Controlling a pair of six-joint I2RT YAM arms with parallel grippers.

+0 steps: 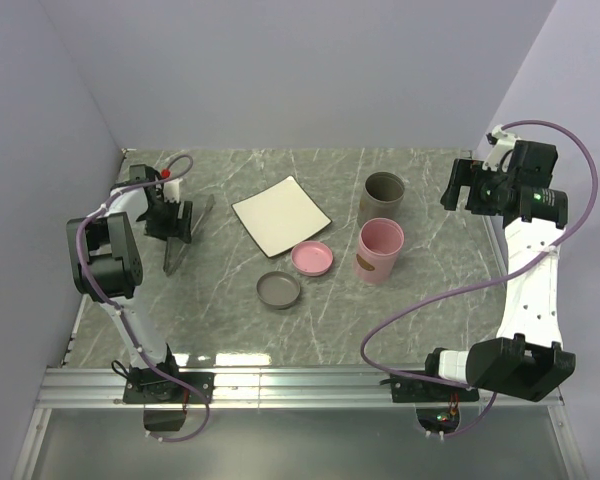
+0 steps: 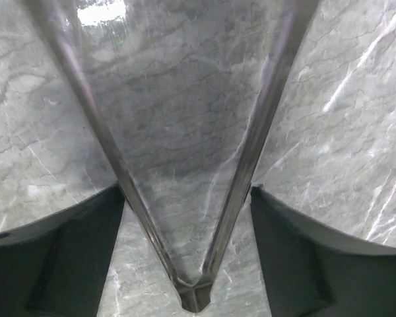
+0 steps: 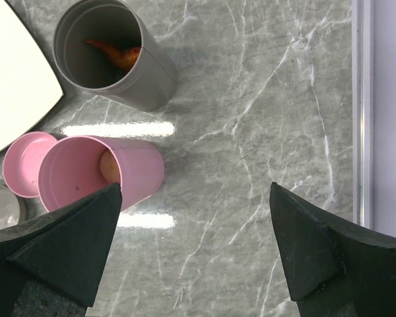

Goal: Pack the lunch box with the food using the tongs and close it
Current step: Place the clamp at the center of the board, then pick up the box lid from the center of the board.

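The tongs [image 1: 173, 258] lie near the table's left edge, spread in a V and holding nothing. The left gripper [image 1: 170, 230] straddles their hinge end, jaws wide. An orange piece [image 3: 119, 54] sits in the grey container [image 3: 152, 79] and a beige ball [image 3: 107, 166] in the pink container [image 3: 145, 173], toward the right edge. Packing looks done, so closing comes next: pick up the pink lid [image 1: 311, 257] and grey lid [image 1: 279, 290]. The right gripper [image 3: 195, 198] hovers, jaws apart.
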